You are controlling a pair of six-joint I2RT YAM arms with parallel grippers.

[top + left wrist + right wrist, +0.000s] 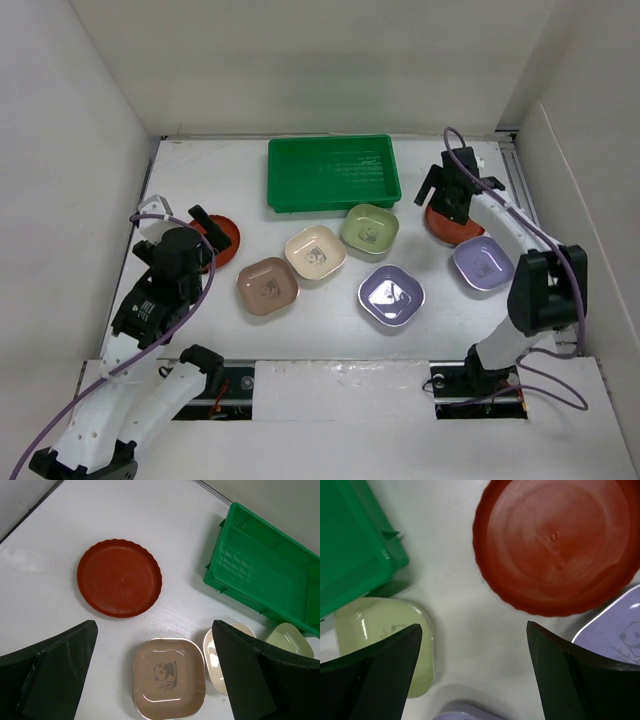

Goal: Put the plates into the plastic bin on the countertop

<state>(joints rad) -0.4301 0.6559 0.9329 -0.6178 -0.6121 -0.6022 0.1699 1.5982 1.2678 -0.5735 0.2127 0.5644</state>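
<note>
Beside a red plate (120, 578) each, the left pincer (154, 630) and right pincer (474, 627) gape wide, empty.

Seven plates lie on the desk (330, 335). Two are round and red: the left red plate (228, 243) and the right red plate (445, 233). Two are lavender and squarish: the near lavender plate (391, 296) and the right lavender plate (483, 263). Of the other colours there is one each: a cream plate (315, 252), an olive green plate (370, 229) and a pinkish-brown plate (267, 285). There is one green bin (334, 172) at the far side, and two robot arms: the left arm (165, 285) and the right arm (545, 290).
</note>
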